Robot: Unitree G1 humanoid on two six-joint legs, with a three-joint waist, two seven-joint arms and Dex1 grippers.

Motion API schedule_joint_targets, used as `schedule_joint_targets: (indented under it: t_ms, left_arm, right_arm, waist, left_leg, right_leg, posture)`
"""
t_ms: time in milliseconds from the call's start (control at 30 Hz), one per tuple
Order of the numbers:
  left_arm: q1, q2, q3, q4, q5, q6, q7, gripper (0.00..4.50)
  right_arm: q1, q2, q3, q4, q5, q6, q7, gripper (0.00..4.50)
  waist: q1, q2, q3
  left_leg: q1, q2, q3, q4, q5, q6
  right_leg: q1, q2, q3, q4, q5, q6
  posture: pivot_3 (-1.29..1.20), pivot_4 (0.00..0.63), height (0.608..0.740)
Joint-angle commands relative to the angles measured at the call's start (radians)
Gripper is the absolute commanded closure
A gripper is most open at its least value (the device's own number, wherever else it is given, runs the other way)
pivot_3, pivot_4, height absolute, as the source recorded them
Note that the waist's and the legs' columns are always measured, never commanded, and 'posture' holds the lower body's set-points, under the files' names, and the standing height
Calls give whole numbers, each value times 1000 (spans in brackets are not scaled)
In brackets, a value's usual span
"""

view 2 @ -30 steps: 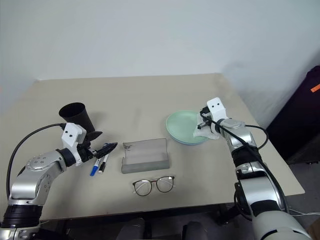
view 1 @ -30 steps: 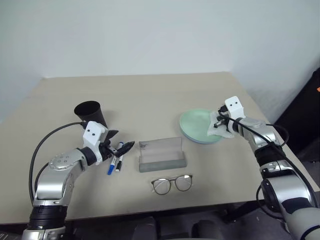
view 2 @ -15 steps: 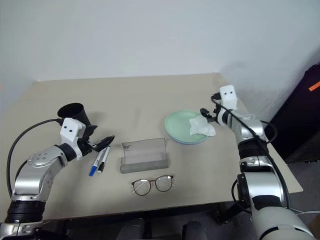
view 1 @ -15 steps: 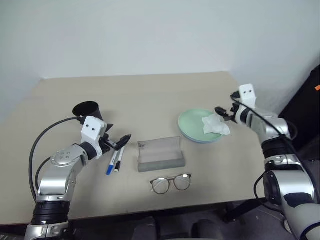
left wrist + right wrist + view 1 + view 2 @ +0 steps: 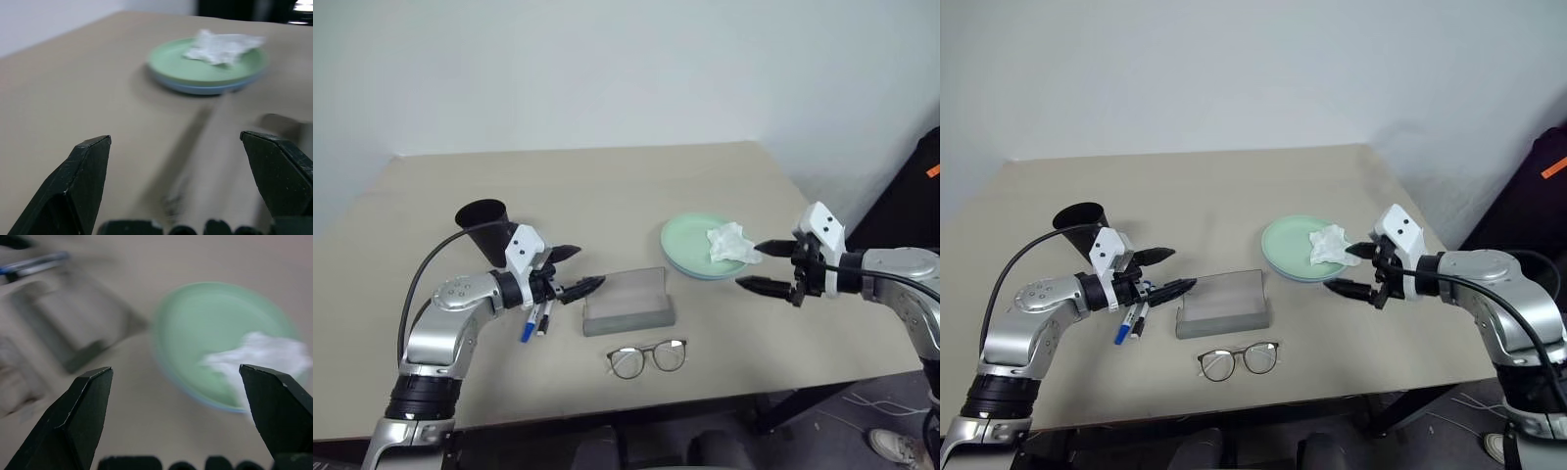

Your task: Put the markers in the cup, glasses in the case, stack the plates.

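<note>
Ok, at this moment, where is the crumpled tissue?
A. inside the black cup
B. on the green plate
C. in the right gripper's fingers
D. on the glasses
B: the tissue lies on the green plate, with the open right gripper apart from it, off the plate's edge.

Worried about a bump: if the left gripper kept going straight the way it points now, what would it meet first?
Probably the open grey case: the left gripper, jaws open, points straight across at it. Depth is uncertain; it might pass just above.
</note>
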Motion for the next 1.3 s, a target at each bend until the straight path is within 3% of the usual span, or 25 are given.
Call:
schedule_joint_targets:
  t_ms: [33, 700, 1300]
  left_arm:
    - [-77, 35, -64, 3, -45, 56, -144, 0]
    - [-177, 42, -373, -13, 16, 34, -504, 0]
    - [-200, -49, -469, 56, 108, 74, -451, 0]
  right_arm:
    - [21, -45, -49, -70, 65, 8, 43, 24]
    - [118, -61, -25, -165, 91, 16, -52, 24]
    - [132, -52, -10, -180, 98, 31, -114, 24]
  waist:
    - [1, 0, 0]
    - [12, -1, 1]
    - [17, -1, 1]
  left_leg:
    - [0, 0, -1, 1, 0, 0]
    - [-1, -1, -2, 3, 0, 1]
    - [-1, -1, -2, 4, 0, 1]
  right_leg:
    - [0, 0, -1, 0, 0, 0]
    - [0, -1, -1, -1, 1, 0]
    - [0, -1, -1, -1, 1, 0]
  posture:
    - [0, 0, 740]
    - [0, 0, 740]
    - [0, 0, 740]
